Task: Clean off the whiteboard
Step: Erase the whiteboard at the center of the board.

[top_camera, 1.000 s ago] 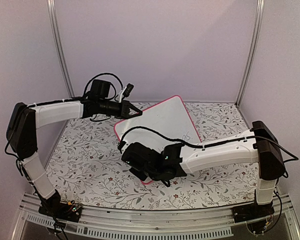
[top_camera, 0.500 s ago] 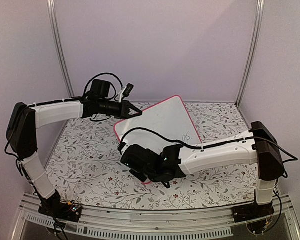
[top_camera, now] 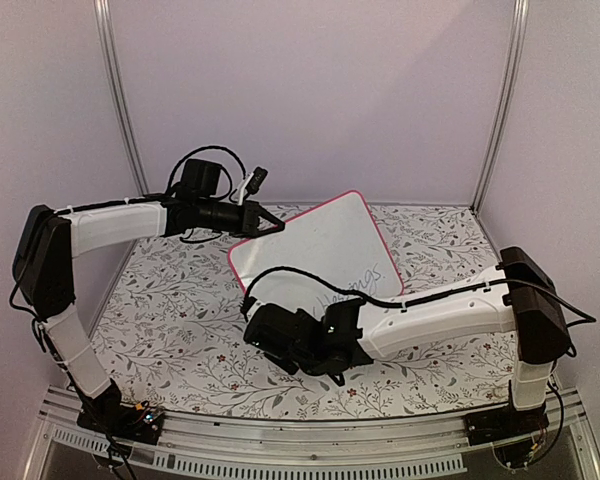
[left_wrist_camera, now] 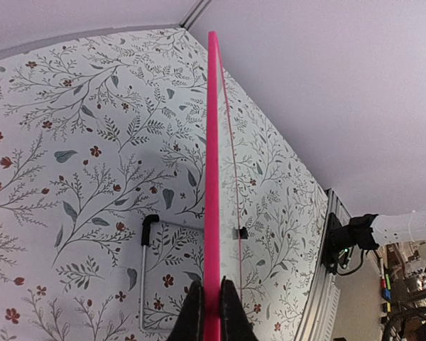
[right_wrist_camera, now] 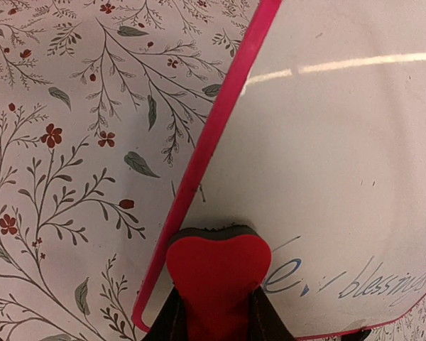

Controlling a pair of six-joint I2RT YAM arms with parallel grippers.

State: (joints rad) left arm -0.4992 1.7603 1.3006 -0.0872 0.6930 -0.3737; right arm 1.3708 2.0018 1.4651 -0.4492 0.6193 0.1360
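The whiteboard [top_camera: 332, 235] sits at mid-desk [top_camera: 170, 300], toward the back wall, its writing face up and, as far as we can tell, propped at a slant. The left jaws are fully closed and pinch the pink rim [left_wrist_camera: 213, 142] near the middle of the board's far edge. We read this grip as a brace, so that the board neither slides nor swings under wiping pressure. The right jaws stand only slightly apart, clamped on the base of a red heart-shaped eraser [right_wrist_camera: 216, 266]. Its dark felt edge meets the white face just inside the near corner, beside the rim. A line of blue-grey script [right_wrist_camera: 380, 280], ending in what we read as "blessings", runs along the near edge just to the eraser's right. The rest of the face looks bare apart from a few faint specks. We judge the wiping unfinished. The next stroke should carry the felt flat across the script. The risk is the eraser slipping over the rim, or a push that works the board out of the left pinch.
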